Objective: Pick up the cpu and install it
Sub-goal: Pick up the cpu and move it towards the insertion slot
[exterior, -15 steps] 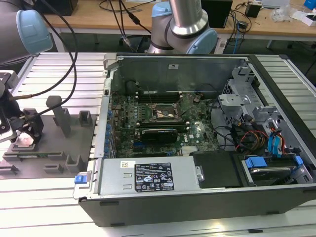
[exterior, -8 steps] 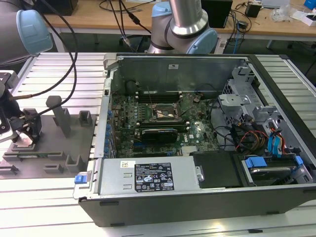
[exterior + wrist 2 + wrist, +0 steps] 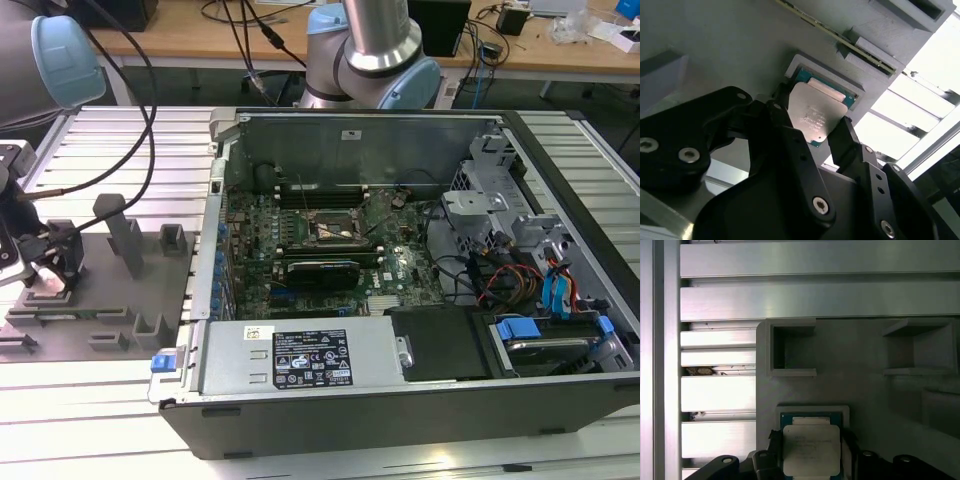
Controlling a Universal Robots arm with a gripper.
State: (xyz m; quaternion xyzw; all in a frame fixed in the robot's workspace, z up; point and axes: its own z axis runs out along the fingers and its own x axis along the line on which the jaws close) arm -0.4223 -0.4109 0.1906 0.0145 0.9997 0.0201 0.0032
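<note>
Two black fingers (image 3: 790, 140) of the claw (image 3: 811, 120) stand narrow, set against opposite edges of the cpu (image 3: 816, 112). The cpu lies flat, silvery lid up, in a square recess of the grey fixture (image 3: 715, 35). Small dark print crosses the lid in both wrist views, too fine to read. In the exterior view the fixture sits on the slatted bench (image 3: 130, 140) near its edge at the exterior view's left, beside the open computer case (image 3: 400, 425). The case's power supply (image 3: 230, 365) carries a black-and-white label (image 3: 310, 358) whose text is illegible.
</note>
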